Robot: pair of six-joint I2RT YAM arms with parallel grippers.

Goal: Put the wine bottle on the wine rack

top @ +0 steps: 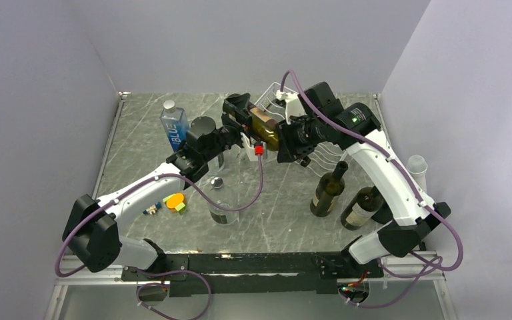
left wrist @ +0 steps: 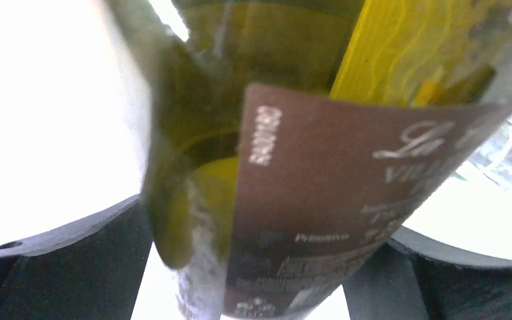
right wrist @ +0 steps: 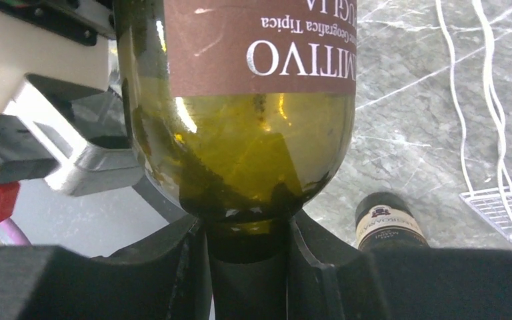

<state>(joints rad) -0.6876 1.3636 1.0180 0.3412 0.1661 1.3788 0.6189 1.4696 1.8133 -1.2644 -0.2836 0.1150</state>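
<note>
The wine bottle [top: 265, 127], green glass with a brown label, hangs roughly level above the table, held by my right arm just in front of the white wire wine rack [top: 325, 155]. My left gripper [top: 248, 123] is open round the bottle's body; in the left wrist view the label [left wrist: 320, 200] fills the space between my fingers [left wrist: 60, 267]. My right gripper [top: 288, 140] is shut on the bottle's neck; in the right wrist view the shoulder [right wrist: 240, 153] sits just above my fingers [right wrist: 140, 273]. Rack wires [right wrist: 487, 107] show to the right.
Two dark wine bottles [top: 327, 190] [top: 363, 207] stand right of centre; one's top shows in the right wrist view [right wrist: 390, 223]. A clear bottle [top: 219, 203], a blue water bottle [top: 173, 127], small toys [top: 173, 201] and a white cup [top: 417, 167] are around.
</note>
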